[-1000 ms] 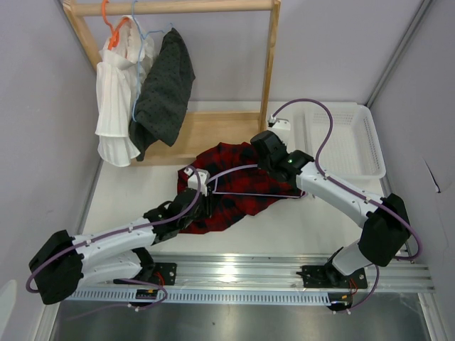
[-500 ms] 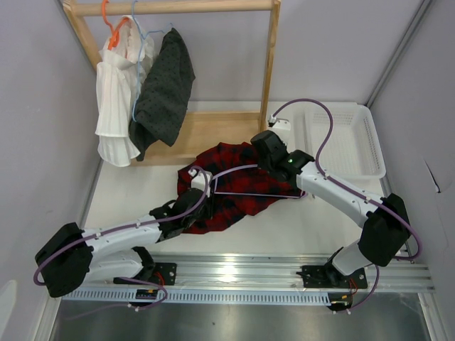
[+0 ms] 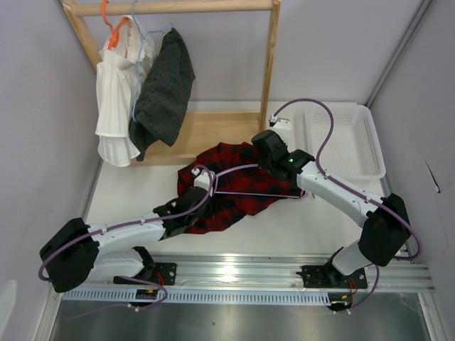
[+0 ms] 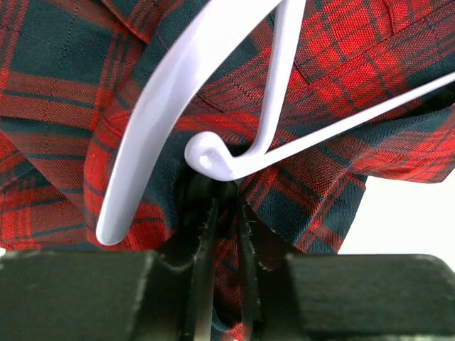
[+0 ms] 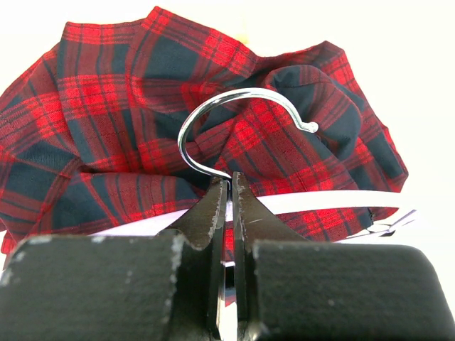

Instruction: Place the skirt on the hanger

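At the far left, the white pleated garment (image 3: 117,106) and the dark dotted garment (image 3: 162,89) are hanging on the wooden rack (image 3: 178,7), unchanged from a second ago. Below them, the left arm is reaching in over the table (image 3: 121,192) about where it was, and the left gripper (image 4: 226,206) is now sitting on the near left edge of the skirt (image 3: 234,207). Its jaws, wider before, are now standing narrow and pinching a fold of checked cloth just under a corner of the hanger (image 4: 277,92). The skirt is lying crumpled mid-table with the lilac hanger across it. The right gripper (image 5: 229,181) is staying where it was, jaws clamped on the hanger at the base of its metal hook. The white basket (image 3: 375,142) is sitting at the far right.
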